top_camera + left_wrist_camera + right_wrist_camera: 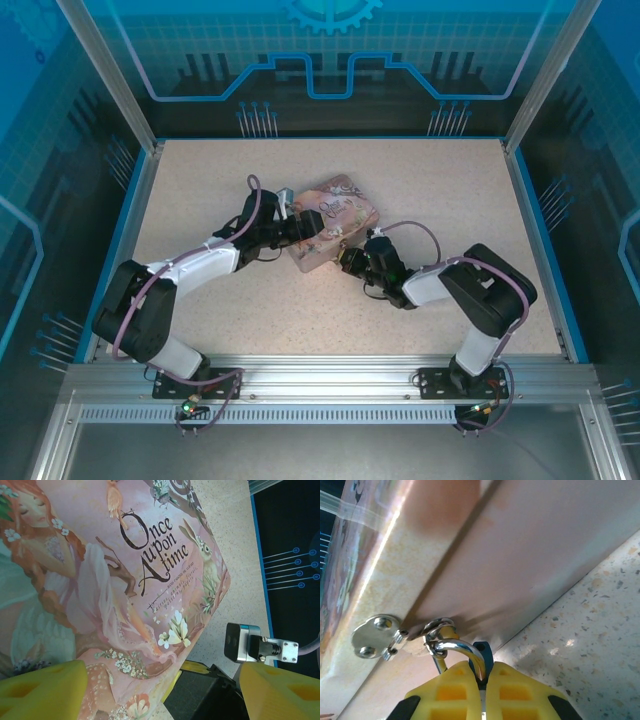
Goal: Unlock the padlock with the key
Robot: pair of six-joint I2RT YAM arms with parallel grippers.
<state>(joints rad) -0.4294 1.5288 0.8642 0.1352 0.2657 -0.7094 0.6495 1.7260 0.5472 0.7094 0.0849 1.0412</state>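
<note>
The blue padlock [483,652] hangs by its silvery shackle [462,647] from a metal ring [436,627] on the front wall of the pink tin box [520,555]. My right gripper [484,674] is shut on the padlock body, its yellow fingertips pinching it just below the shackle. From above, the right gripper [352,258] sits against the near side of the box [335,215]. My left gripper [298,232] is at the box's left end, open wide, one yellow finger [42,690] over the illustrated lid [100,580] and the other [280,692] off beside it. The key is out of view.
A round metal hasp plate [374,636] is riveted to the box beside the ring. The right arm's camera [244,642] and black gripper body [207,695] lie close to the left gripper. Speckled tabletop [440,180] surrounds the box, with blue walls [540,230] at the edges.
</note>
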